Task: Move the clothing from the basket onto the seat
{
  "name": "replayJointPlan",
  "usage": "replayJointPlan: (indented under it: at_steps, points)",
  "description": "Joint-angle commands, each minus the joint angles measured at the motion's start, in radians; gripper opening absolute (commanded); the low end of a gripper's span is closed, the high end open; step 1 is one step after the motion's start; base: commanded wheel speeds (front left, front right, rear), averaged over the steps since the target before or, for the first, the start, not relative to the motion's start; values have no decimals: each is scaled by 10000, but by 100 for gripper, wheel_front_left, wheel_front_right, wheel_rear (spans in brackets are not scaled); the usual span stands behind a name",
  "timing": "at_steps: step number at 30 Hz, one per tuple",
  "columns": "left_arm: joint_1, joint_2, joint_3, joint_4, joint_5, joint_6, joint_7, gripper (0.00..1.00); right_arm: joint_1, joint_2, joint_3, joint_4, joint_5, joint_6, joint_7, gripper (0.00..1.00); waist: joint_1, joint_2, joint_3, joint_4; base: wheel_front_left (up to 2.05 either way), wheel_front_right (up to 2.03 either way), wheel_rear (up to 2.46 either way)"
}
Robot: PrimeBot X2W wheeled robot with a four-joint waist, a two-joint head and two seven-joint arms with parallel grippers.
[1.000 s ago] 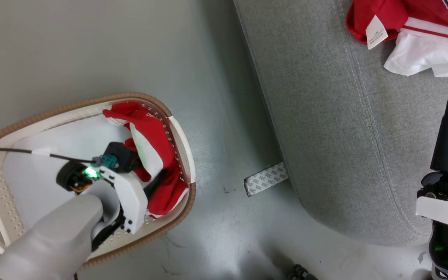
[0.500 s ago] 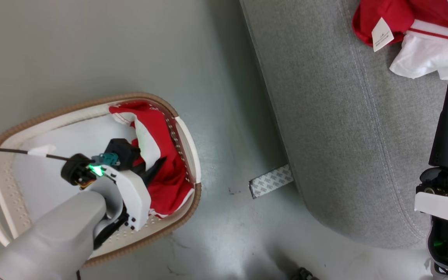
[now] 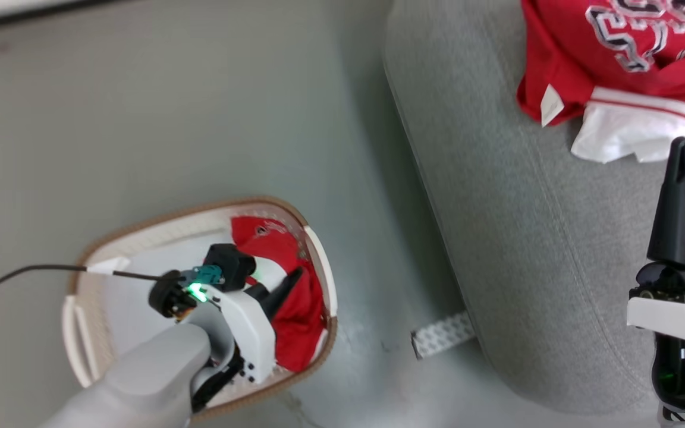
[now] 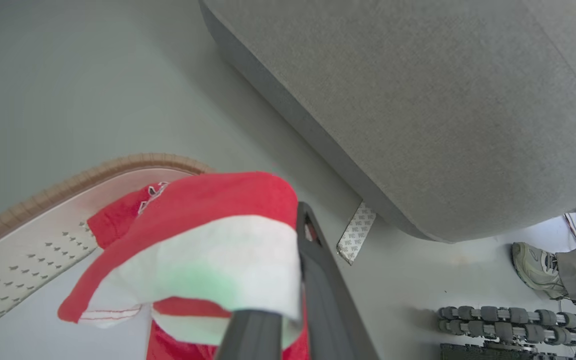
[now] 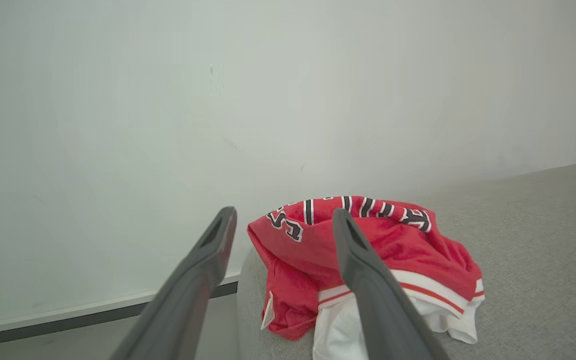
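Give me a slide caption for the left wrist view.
Left gripper, jaws shut on a red-and-white garment beside the basket wall, grey seat beyond.

In the head view, your left tool (image 3: 282,286) has one finger hidden under the red clothing (image 3: 298,312), and its arm (image 3: 140,380) covers the near part of the basket (image 3: 317,252). The jersey (image 3: 580,65) on the seat (image 3: 497,226) runs off the top edge, its lettering cut short.
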Motion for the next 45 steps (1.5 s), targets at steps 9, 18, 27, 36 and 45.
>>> replayJointPlan:
  at_steps: [9,18,27,36,45]
  points:
    - [1113,-486,1491,-867,418,14,-62,0,408,-13,605,1009,-454,-22,-16,100,1,0,-2908,1204,0,0,0]
    - [1941,-870,2718,-1687,1465,14,-63,0,728,-19,1015,2000,-479,-22,-16,100,1,0,-4567,2035,0,0,0]
    - [1834,-1066,3360,-2101,2225,16,-64,0,1183,-24,1493,2709,-366,-22,-16,100,1,0,-5609,2761,0,0,0]
    - [937,-919,4274,-2948,2819,16,-64,0,1476,-20,2290,3060,-2,-22,-16,100,1,0,-5952,3273,0,0,0]
    - [323,-701,4769,-3115,2959,134,-62,0,1573,-20,2857,3131,144,-22,-16,100,1,0,-5977,3351,0,0,0]
